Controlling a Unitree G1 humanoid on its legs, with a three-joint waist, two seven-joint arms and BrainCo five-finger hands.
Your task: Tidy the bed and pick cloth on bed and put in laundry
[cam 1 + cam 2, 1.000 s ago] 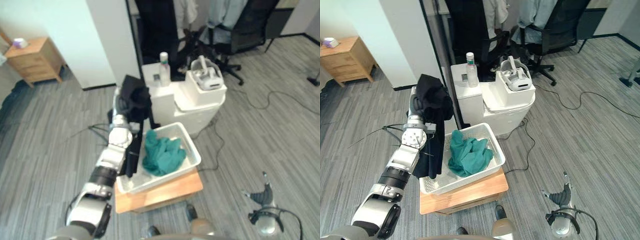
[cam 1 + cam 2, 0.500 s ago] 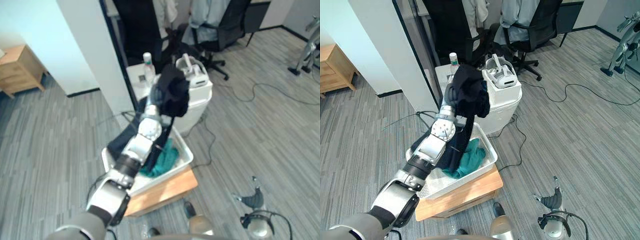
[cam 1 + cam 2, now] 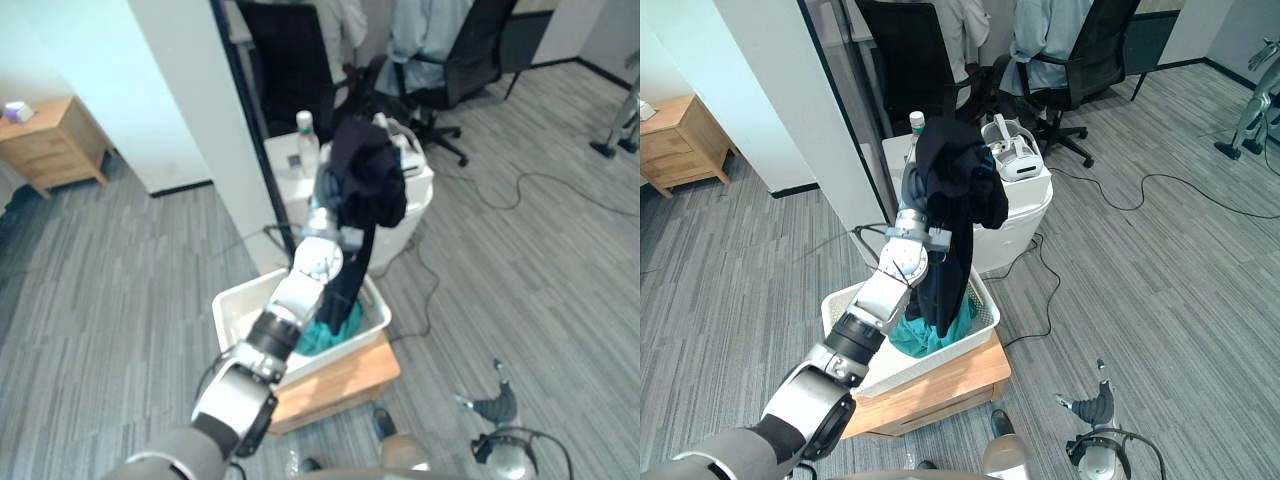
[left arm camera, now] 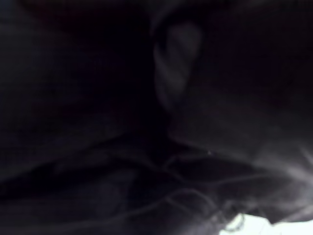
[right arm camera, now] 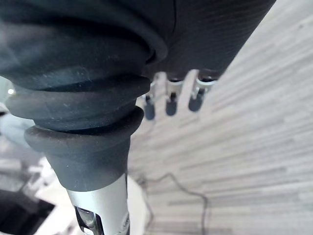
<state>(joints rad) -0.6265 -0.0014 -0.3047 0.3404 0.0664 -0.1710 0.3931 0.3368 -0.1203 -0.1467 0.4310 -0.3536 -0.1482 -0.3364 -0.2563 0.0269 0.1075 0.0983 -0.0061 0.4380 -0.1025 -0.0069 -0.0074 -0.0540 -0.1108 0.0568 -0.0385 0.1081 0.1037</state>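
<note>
– Fingers of left hand (image 3: pixel 909 200): gripping?
– Yes; black cloth (image 3: pixel 952 190) is draping over them, hanging into the basket (image 3: pixel 840 297). Likely dropping off; next calls for lowering and releasing. Right hand (image 3: pixel 1095 405) is idling, fingers slack.

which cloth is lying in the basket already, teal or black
The teal cloth: it lies bunched in the white basket. The black cloth is not down yet, hanging from the raised left arm over the basket.

Since 1.0 s ago: left arm (image 3: pixel 880 300) swung rightward, from beside the white basket (image 3: pixel 840 308) to over it. The black cloth (image 3: pixel 955 185) is raised higher and now hangs down onto the teal cloth (image 3: pixel 906 336); contact probable, lower hem hard to resolve.
</note>
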